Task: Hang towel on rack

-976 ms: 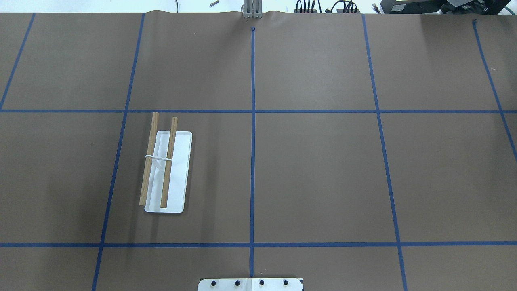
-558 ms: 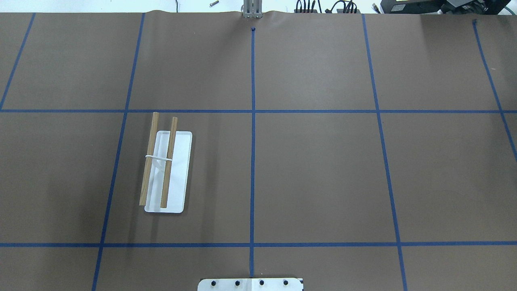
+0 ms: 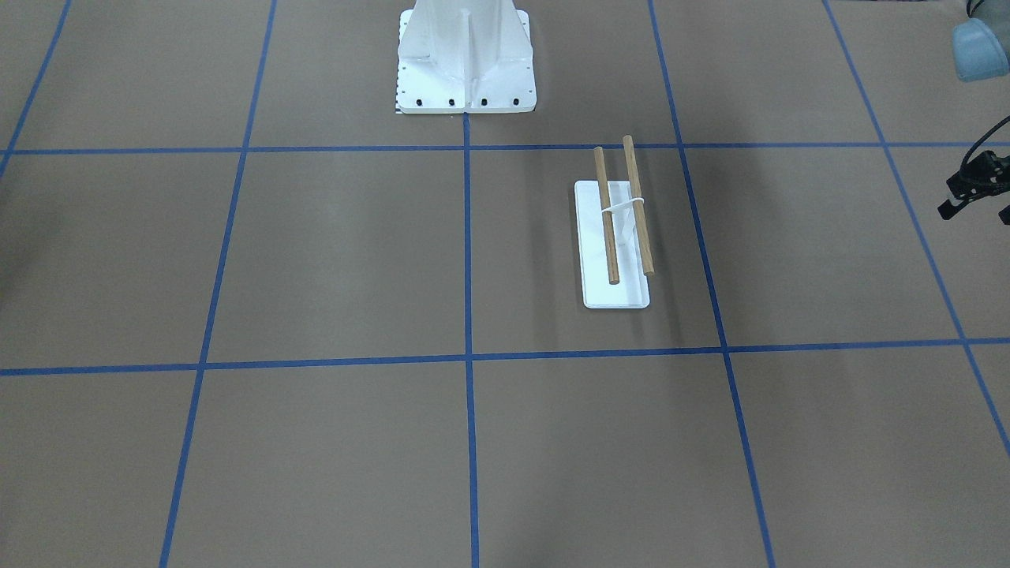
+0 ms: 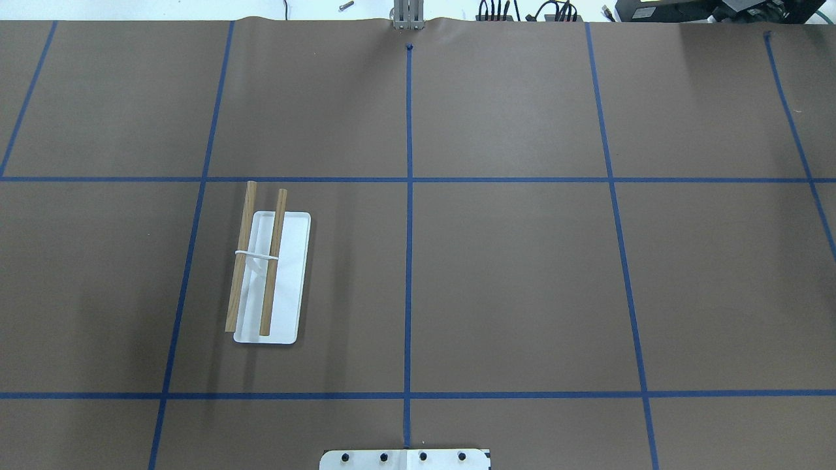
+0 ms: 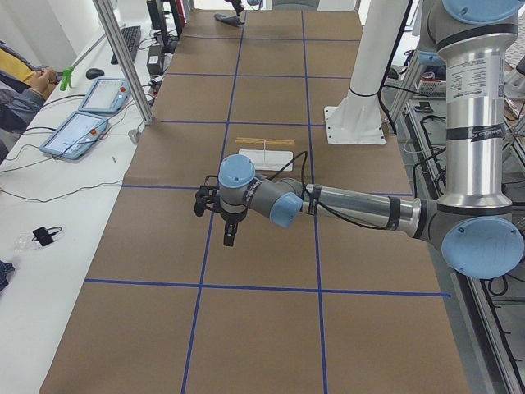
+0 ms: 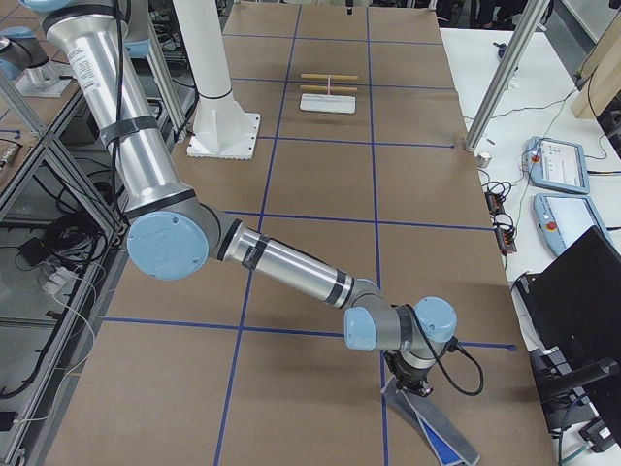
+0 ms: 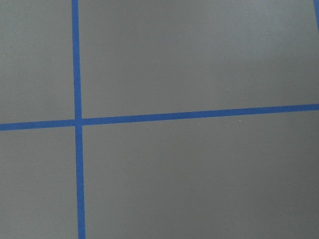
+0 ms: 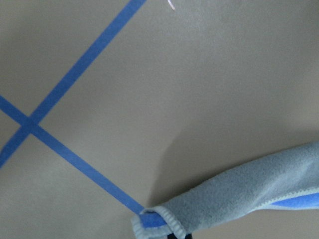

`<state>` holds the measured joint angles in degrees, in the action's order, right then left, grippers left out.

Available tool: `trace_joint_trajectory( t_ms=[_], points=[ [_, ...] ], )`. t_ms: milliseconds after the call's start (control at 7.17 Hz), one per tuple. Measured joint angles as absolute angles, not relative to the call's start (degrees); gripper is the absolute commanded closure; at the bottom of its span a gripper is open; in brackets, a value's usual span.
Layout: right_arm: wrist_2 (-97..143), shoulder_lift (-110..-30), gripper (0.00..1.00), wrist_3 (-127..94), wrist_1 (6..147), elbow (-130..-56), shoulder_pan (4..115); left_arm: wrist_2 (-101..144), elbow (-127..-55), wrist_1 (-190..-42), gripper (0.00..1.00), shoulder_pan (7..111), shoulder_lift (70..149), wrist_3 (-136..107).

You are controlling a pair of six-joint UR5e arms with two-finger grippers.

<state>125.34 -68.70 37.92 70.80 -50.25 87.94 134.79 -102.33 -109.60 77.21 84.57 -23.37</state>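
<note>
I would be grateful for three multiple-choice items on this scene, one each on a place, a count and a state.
1. In the overhead view, the rack stands: A) left of the centre tape line; B) right of it; C) across it.
2. Its wooden dowels number: A) one; B) two; C) three.
3. The dowels are: A) bare; B) draped with the towel; C) held by a gripper.
Answers: 1 A, it lies wholly left of the line. 2 B, two parallel rods show. 3 A, nothing hangs on them; the towel lies far off in the exterior right view.
</note>
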Motion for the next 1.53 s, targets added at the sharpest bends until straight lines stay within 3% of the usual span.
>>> trace_joint_trajectory(
  t_ms=[558,1115,1534],
  points=[
    [129.0,-69.4,1.0,28.3,96.2,-76.1,86.3,135.1,-101.9,-109.7,0.01,76.8,87.9,-29.5],
    [133.2,-69.2,1.0,3.2,102.2,-96.1,75.3,135.2,-102.1,-109.7,0.02,71.6,99.0,-53.9],
    [133.4,-67.0,1.0,-20.9,102.5,-107.1,65.3,135.1,-102.6,-112.3,0.02,66.8,104.9,-74.8]
  ],
)
